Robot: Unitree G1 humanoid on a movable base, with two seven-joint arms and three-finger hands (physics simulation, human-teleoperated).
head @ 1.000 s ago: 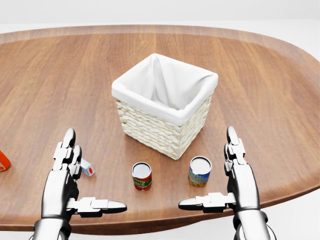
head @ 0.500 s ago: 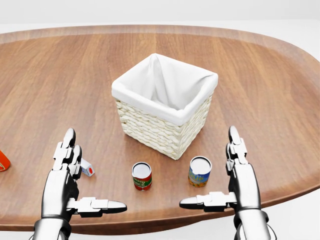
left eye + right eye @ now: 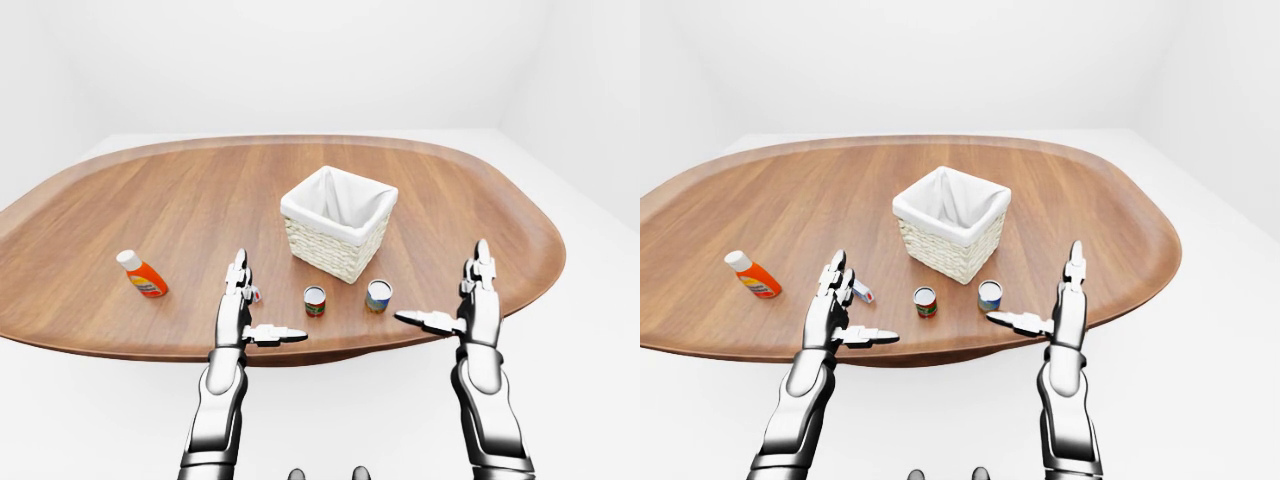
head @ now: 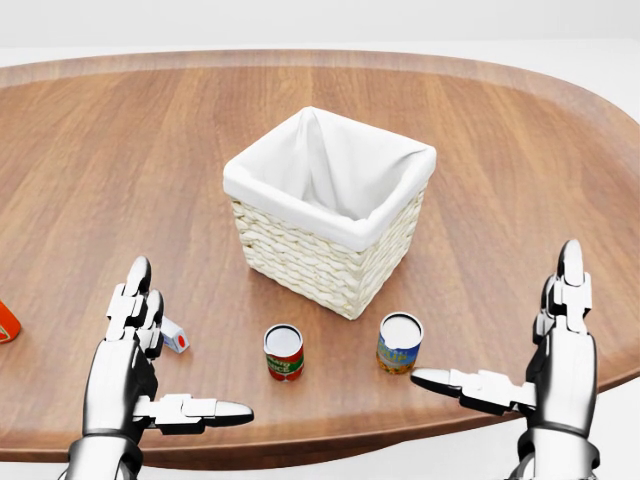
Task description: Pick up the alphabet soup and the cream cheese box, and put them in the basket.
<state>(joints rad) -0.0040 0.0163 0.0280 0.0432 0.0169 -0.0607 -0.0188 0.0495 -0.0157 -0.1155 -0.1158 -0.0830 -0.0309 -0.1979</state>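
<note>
**Soup can lies to the left of the right hand; small box sits by the left hand**

The wooden table (image 4: 120,150) carries everything, and the white-lined wicker basket (image 4: 330,205) stands near its middle, above both hands in the head view. It holds nothing yet.

Below the basket stand two upright cans. I take the one with the blue and yellow label for the alphabet soup (image 4: 400,343); the red can (image 4: 283,352) stands to its left. The right hand (image 4: 545,375) hovers at the table's lower edge, fingers spread wide and holding nothing. Its thumb points left toward the soup, which is near but apart from it. This hand is clearly the nearer one, so the reach should go leftward and a little upward in the view.

The left hand (image 4: 135,365) is also fully open and without load. The small white and red box (image 4: 174,336), probably the cream cheese, lies just beside its fingers (image 4: 138,290), on their right. An orange bottle (image 3: 143,276) lies well apart at the left.
</note>
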